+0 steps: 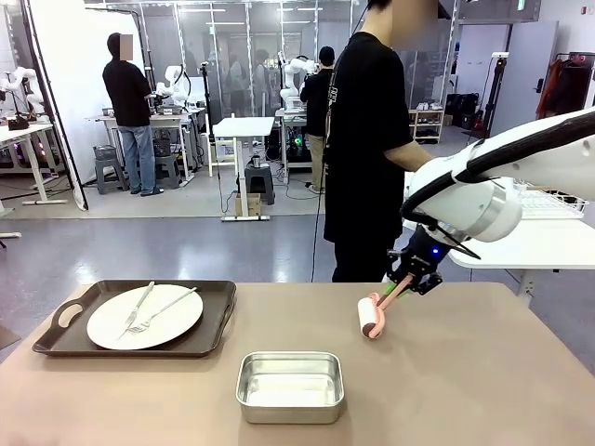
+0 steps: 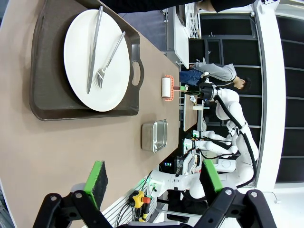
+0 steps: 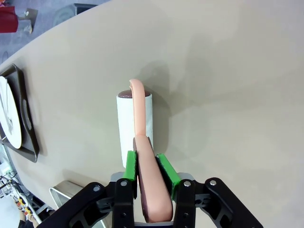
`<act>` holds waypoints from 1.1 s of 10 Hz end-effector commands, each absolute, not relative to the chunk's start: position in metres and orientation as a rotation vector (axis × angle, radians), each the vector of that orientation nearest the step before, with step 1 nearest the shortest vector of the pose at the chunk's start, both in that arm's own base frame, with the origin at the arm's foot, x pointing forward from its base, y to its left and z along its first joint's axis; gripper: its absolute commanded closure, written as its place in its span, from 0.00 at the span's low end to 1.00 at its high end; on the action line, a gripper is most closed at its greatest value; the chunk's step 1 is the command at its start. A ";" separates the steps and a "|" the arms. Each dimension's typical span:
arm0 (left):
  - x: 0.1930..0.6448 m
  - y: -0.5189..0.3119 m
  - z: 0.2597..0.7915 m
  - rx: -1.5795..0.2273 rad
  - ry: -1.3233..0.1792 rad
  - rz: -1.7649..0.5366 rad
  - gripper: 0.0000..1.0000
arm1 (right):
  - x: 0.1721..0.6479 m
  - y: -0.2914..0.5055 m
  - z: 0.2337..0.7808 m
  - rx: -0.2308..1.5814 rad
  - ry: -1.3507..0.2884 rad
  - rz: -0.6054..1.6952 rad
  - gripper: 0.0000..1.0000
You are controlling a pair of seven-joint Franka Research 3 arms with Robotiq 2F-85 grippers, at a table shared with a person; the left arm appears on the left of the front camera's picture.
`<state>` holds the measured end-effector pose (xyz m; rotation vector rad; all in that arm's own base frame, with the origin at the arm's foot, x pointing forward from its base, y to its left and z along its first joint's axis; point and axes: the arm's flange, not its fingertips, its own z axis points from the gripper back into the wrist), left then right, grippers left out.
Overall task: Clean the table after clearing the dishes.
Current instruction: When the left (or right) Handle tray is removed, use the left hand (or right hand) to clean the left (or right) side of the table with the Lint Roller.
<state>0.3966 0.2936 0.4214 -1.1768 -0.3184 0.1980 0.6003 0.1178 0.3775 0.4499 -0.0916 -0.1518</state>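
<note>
Matte table (image 1: 483,372), shiny steel pan (image 1: 290,388)

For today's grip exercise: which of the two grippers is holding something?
The right gripper: it is shut on the pink handle of the lint roller, whereas the left gripper is open and empty.

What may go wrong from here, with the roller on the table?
The right gripper holds the lint roller only by its thin handle; pressing may twist it loose.
The tray with its plate is not yet cleared, and the steel pan sits near; a sweep left may knock them.
</note>
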 end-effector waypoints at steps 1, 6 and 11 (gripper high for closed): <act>0.396 0.294 0.422 -1.185 -0.335 0.205 0.00 | 0.591 0.084 0.355 0.450 -0.079 -0.135 0.77; 0.396 0.294 0.422 -1.185 -0.335 0.205 0.00 | 0.575 0.003 0.349 0.540 -0.099 -0.181 0.77; 0.396 0.294 0.422 -1.185 -0.335 0.205 0.00 | 0.567 -0.059 0.346 0.531 -0.082 -0.235 0.77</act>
